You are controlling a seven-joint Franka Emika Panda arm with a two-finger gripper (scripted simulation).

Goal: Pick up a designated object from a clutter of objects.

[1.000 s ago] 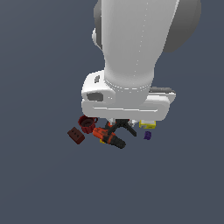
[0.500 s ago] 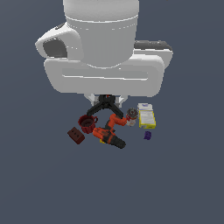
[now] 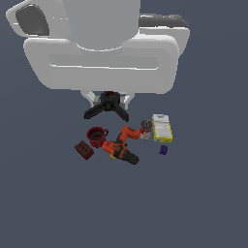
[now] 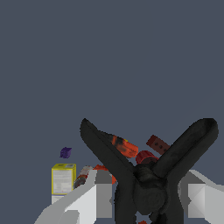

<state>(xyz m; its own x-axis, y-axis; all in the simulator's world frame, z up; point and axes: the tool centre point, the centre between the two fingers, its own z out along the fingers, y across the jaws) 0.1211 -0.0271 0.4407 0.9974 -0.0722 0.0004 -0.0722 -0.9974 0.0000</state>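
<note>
The black spring clamp hangs between my gripper fingers, its two legs splayed in an inverted V, a red spot at its top. It is held above the clutter, apart from it. In the wrist view the clamp fills the foreground between the white fingers of my gripper, which is shut on it. The large white hand hides the upper part of the gripper in the exterior view.
Below lie the red mug, dark red-brown brick, orange-black drill, small can, yellow-white box and purple block on the dark grey floor. The wrist view shows the box and purple block.
The arm has risen toward the exterior camera and looms larger. The clamp has come up out of the clutter with it; the other items have stayed put.
</note>
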